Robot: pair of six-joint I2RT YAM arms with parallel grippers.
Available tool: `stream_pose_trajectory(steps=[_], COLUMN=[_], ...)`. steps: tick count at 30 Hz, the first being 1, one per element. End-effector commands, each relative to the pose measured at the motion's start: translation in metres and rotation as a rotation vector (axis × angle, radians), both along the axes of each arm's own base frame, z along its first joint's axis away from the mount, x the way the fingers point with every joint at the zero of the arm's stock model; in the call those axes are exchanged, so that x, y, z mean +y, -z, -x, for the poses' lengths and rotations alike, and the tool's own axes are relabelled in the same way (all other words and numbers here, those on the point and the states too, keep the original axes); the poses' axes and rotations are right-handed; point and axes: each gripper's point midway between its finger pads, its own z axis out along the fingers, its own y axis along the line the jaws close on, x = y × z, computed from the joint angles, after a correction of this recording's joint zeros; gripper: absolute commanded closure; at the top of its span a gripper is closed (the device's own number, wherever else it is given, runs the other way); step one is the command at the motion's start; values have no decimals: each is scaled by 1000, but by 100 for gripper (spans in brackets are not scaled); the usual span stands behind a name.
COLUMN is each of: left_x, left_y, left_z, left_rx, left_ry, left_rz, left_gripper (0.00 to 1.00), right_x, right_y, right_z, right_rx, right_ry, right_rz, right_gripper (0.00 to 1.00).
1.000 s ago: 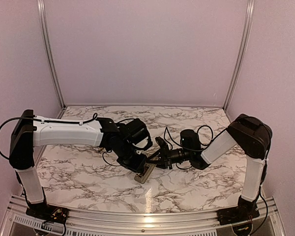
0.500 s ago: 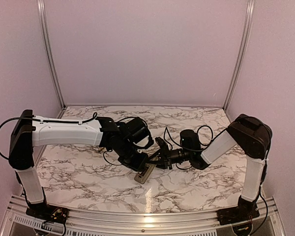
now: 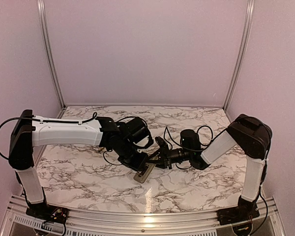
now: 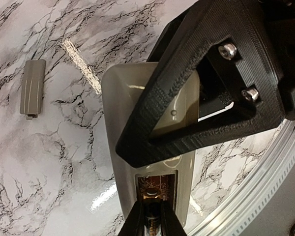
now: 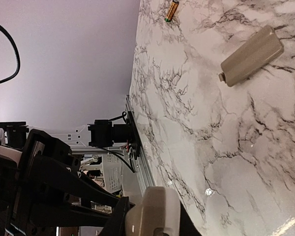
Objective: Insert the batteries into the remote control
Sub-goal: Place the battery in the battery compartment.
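R fingers grip remote [image 4: 125, 88]; cover [image 4: 33, 87] off.

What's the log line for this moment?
left gripper: at battery in open compartment | right gripper: holding remote control | loose battery, cover: on table

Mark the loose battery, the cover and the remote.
battery [image 5: 171, 10], right wrist view, middle of its body.
cover [image 5: 250, 55], right wrist view, middle of its flat face.
remote [image 4: 123, 103], left wrist view, bare back near its left edge.
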Motion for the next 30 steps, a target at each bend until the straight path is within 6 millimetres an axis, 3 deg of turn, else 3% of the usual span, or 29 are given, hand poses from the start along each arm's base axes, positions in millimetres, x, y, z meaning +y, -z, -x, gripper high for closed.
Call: stream_pose_trajectory(steps=[1, 10, 15, 20, 26, 30], left_x=[2, 6, 3, -1, 2, 23], left_y=[5, 6, -6, -45, -123, -142], left_z=[-3, -8, -11, -18, -28, -14], left_rx=[-22, -45, -63, -142, -350, -511], left_ry=[-8, -21, -25, -9, 40, 137], left_rz=[-32, -62, -37, 63, 308, 417], left_gripper=[88, 75, 70, 53, 45, 30], right_x=[4, 4, 3, 1, -1, 0], right_y=[-10, -9, -5, -2, -4, -11], right_z=[3, 4, 6, 8, 12, 16], right_rx=[-14, -9, 0, 4, -19, -42], right_ry=[-9, -16, -17, -28, -53, -87], right_rz=[-37, -40, -33, -27, -14, -14], right_gripper=[100, 100, 100, 100, 100, 100])
